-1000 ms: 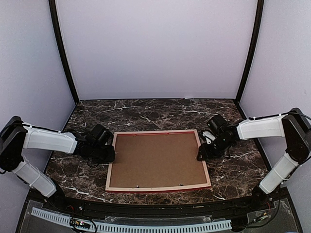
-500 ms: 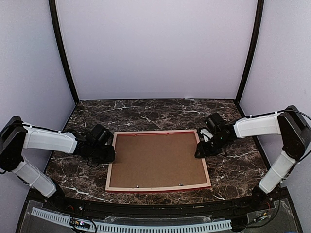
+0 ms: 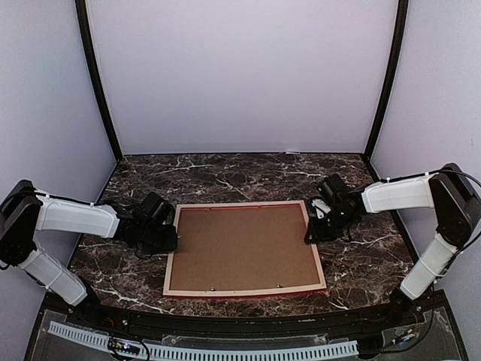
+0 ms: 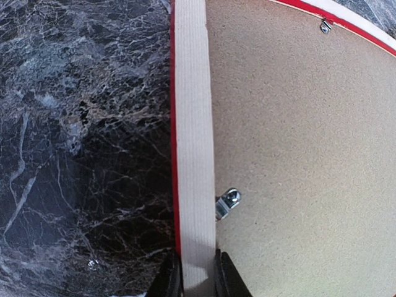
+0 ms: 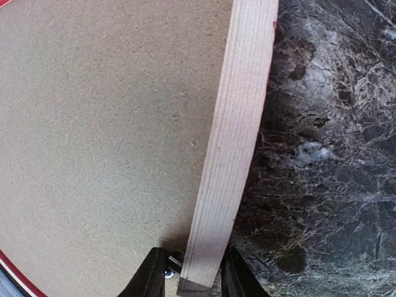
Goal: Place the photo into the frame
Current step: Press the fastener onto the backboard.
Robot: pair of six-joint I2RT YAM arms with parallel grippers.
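While the left tool (image 4: 198, 275) clamps the frame (image 4: 193, 124), the right tool (image 5: 193, 272) has the opposite rail between its jaws: gripped or not, can't tell.

1. The frame (image 3: 248, 290) lies flat, back up, on the table (image 3: 248, 177), slightly toward 6 o'clock from the table's middle.
2. The backing board (image 3: 244, 247) sits inside the frame, with rails on all four sides.
3. The left pincer (image 3: 171, 239) is at the frame's 9 o'clock rail, one finger on either side of it.
4. The right pincer (image 3: 308, 235) straddles the 3 o'clock rail, toward 2 o'clock.
5. A metal tab (image 4: 228, 201) lies on the board just inside the 9 o'clock rail, near the left pincer.
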